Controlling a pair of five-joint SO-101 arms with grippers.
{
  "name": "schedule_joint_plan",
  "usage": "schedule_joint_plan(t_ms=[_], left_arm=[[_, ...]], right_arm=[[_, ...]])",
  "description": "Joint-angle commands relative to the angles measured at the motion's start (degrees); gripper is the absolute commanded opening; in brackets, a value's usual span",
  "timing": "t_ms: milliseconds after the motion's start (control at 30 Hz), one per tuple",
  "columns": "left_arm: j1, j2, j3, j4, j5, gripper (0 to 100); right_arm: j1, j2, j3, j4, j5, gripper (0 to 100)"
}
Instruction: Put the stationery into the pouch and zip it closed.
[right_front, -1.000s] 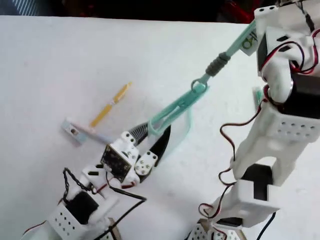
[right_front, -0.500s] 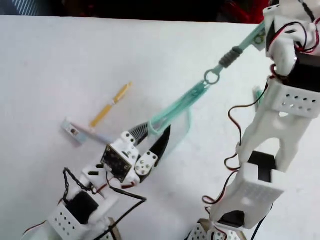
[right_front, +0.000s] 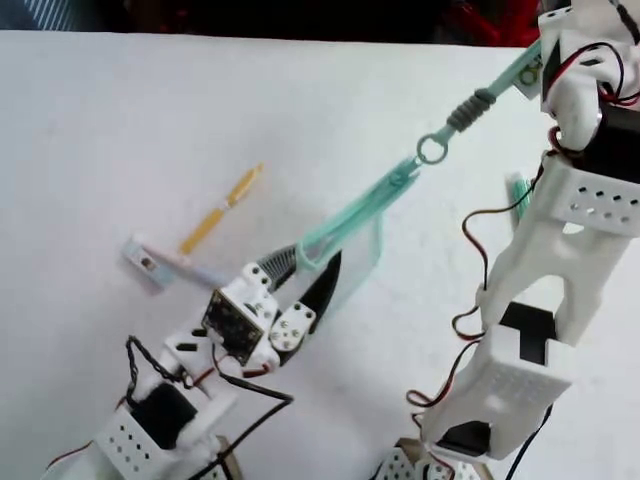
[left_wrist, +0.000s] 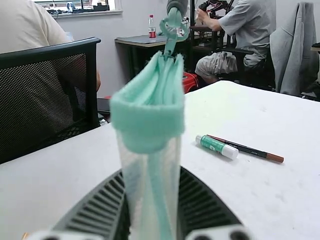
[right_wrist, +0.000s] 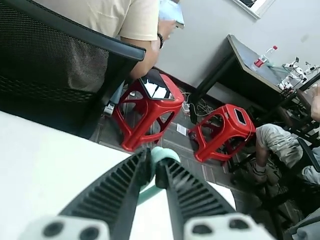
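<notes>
The mint-green pouch (right_front: 345, 228) with a clear body hangs stretched slantwise over the table. My left gripper (right_front: 303, 272) is shut on its near end, seen close up as a folded mint edge (left_wrist: 150, 117). The zip pull ring (right_front: 432, 150) and its grey cord (right_front: 470, 107) lead to a mint strap (right_wrist: 162, 156), on which my right gripper (right_front: 535, 65) is shut at the far right. A yellow pen (right_front: 222, 208) and a small grey piece (right_front: 148, 262) lie on the table left of the pouch. A glue stick (left_wrist: 216, 146) and a dark pencil (left_wrist: 247, 148) lie beside the right arm.
The white table's far edge (right_front: 250, 36) runs along the back. The right arm's body (right_front: 540, 290) stands tall on the right, with the glue stick's end (right_front: 517, 192) peeking out beside it. Black chairs and red stools (right_wrist: 150, 107) stand beyond the table.
My right gripper has drawn the strap up and away to the far right, and the pull ring slid along the pouch with it. The left arm has kept still on the pouch.
</notes>
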Motion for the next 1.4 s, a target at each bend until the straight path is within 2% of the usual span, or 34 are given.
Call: schedule_joint_plan(t_ms=[0,100,200,333,633,767,967,1133,1267,1367], left_arm=[[0.2,-0.2,-0.1,0.5,-0.5,2],[0.2,-0.2,-0.1,0.5,-0.5,2],[0.2,-0.2,-0.1,0.5,-0.5,2],[0.2,-0.2,-0.1,0.5,-0.5,2],[0.2,-0.2,-0.1,0.5,-0.5,2],[0.2,-0.2,-0.1,0.5,-0.5,2],[0.2,-0.1,-0.1,0.5,-0.5,2],[0.1,-0.1,-0.1,0.5,-0.5,2],[0.1,-0.1,-0.1,0.5,-0.5,2],[0.1,-0.1,-0.1,0.5,-0.5,2]], right_arm=[[-0.7,-3.6,-1.1,1.6,0.4,2.2],[-2.2,-5.8,-1.1,3.3,-2.6,5.7],[-3.7,-8.6,-1.1,5.4,-7.1,16.1],[-7.4,-12.6,-1.1,10.1,-8.1,28.1],[-14.5,-24.7,-0.9,19.1,-7.6,29.3],[-17.3,-32.7,6.0,21.8,-1.6,29.3],[-20.2,-47.0,37.9,21.3,13.0,29.2],[-20.7,-56.9,57.8,21.2,27.0,29.1],[-20.4,-62.3,71.6,20.0,32.7,29.1],[-17.1,-65.3,82.5,15.7,34.5,29.1]])
